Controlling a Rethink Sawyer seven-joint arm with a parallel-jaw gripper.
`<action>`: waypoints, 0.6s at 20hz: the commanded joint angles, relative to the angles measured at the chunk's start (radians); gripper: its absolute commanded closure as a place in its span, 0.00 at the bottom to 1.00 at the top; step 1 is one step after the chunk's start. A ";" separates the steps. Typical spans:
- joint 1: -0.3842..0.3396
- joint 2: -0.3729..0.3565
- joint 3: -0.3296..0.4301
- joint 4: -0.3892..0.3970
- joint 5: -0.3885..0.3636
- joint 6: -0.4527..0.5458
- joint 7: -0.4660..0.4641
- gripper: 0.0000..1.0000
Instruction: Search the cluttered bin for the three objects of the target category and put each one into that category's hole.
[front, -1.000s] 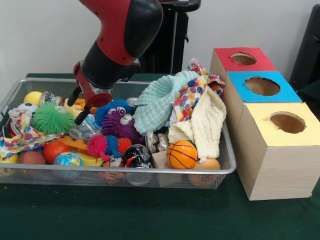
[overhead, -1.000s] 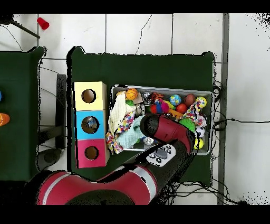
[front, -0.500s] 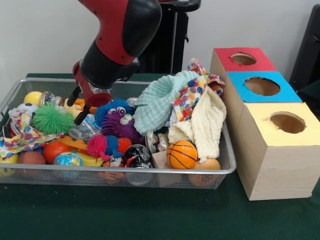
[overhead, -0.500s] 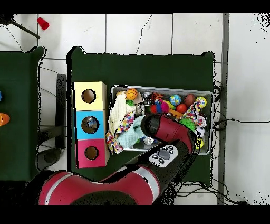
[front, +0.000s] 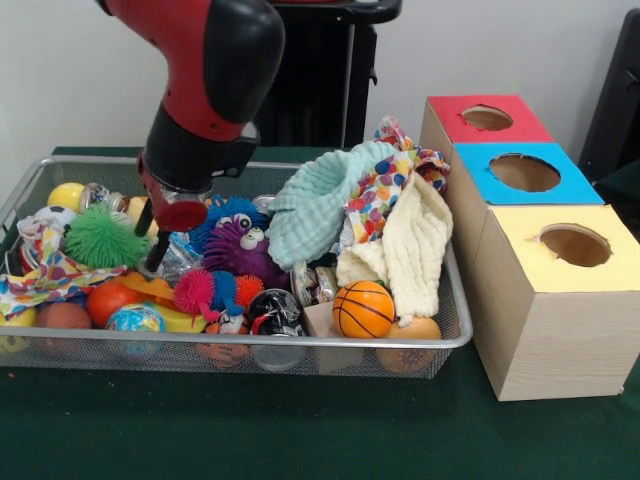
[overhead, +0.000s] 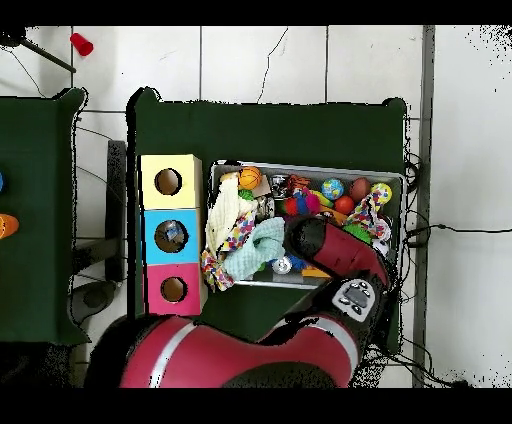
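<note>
Three boxes, yellow (front: 560, 300), blue (front: 520, 175) and red (front: 485, 118), run near to far beside the wire bin (front: 300, 345). Front view shows the claw (front: 150, 245) over the spiky toys; its grip is open and empty. Overhead, the arm (overhead: 335, 265) covers it.

You have a wire mesh bin (front: 455, 338) heaped with toys and cloths: the small basketball (front: 363, 308) sits against the bin's front rim, with the cream knit cloth (front: 408, 250) draped just above it. Right of the bin stand three boxes in a row, each with a round hole on top: yellow (front: 575, 245), blue (front: 525, 172), red (front: 487, 118).
</note>
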 joint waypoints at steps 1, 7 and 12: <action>-0.094 -0.047 0.295 0.085 -0.030 -0.115 0.071 0.00; -0.116 -0.061 0.318 0.094 -0.044 -0.097 0.061 0.00; -0.118 -0.055 0.323 0.105 -0.041 -0.076 0.064 0.00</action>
